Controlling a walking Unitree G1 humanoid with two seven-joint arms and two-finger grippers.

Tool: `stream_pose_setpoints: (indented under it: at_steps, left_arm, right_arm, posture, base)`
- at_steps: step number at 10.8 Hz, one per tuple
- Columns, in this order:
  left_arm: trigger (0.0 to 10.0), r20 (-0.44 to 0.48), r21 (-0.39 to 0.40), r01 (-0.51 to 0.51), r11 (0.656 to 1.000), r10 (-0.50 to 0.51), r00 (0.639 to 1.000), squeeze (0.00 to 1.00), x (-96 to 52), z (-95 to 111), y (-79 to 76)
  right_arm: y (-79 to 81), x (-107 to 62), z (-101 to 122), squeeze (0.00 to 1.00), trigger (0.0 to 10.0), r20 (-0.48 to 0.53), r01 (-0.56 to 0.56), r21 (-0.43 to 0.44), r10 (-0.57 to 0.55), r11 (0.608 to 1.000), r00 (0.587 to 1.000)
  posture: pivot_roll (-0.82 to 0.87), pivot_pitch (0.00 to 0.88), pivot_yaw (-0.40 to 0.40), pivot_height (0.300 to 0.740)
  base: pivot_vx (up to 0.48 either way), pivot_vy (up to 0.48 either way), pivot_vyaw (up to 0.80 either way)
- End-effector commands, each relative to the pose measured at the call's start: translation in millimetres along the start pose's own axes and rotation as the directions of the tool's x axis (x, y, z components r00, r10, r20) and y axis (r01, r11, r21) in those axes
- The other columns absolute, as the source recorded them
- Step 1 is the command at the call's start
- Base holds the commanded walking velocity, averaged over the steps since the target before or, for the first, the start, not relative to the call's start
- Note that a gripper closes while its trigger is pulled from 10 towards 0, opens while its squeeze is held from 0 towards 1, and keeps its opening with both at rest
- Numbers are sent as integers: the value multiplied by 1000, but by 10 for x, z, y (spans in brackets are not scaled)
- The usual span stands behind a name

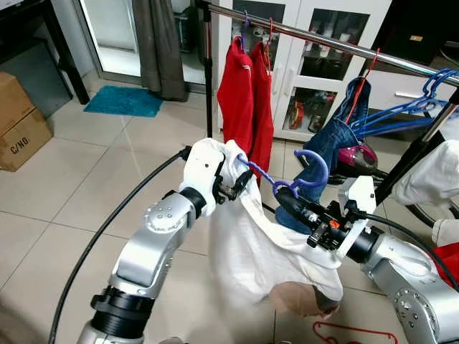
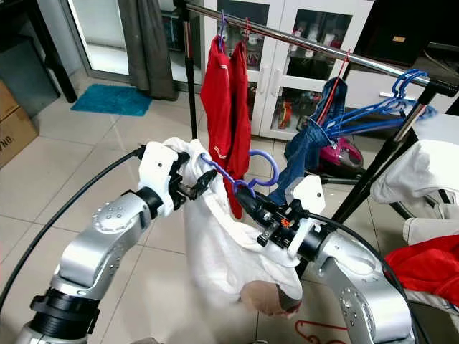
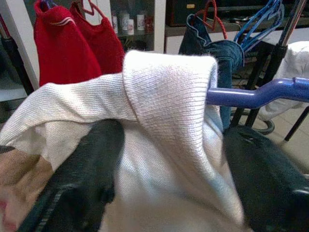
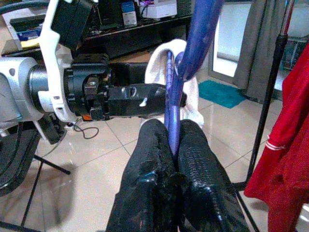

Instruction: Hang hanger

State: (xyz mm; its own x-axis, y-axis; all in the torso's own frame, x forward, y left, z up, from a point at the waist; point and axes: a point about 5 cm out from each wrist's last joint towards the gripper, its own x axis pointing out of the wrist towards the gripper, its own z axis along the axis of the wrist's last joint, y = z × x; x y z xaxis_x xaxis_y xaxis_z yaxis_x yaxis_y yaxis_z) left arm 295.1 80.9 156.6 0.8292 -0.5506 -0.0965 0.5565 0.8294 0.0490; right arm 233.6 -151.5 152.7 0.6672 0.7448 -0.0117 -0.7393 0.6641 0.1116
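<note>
A purple-blue hanger [image 1: 305,179] sits inside the neck of a white knitted garment [image 1: 251,251], held between my two arms below the chrome rail [image 1: 323,39]. My right gripper [image 4: 172,129] is shut on the hanger's wire just under its hook [image 2: 264,159]. My left gripper [image 1: 233,185] is open around the garment's shoulder fabric [image 3: 164,96], and the hanger's arm [image 3: 260,94] sticks out of the cloth beside it. The garment hangs down between the arms, above the floor.
On the rail hang two red tops [image 1: 244,93], jeans [image 1: 337,136] on a red hanger, and several blue hangers [image 1: 416,107]. The rack's black pole [image 1: 209,79] stands at left. A red hanger [image 1: 351,333] lies on the floor; cardboard boxes [image 1: 18,122] far left.
</note>
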Motion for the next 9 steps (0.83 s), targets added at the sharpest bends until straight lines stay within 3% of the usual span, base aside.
stream_pose_setpoints:
  at_steps: [1, 9]
  left_arm:
    - [0, 18, -4, -3, 1000, 3, 1000, 0, 18, 31, -8]
    - [0, 27, -31, -1, 1000, 1, 1000, 0, 52, 24, -73]
  right_arm:
    - [24, 2, 68, 0, 10000, 32, -27, -20, 27, 999, 999]
    - [55, -10, 44, 0, 10000, 29, -58, -20, 58, 998, 998]
  posture:
    - [-10, 41, -26, 740]
    - [-9, 26, -23, 740]
  base:
    - [0, 0, 0]
    - [0, 0, 0]
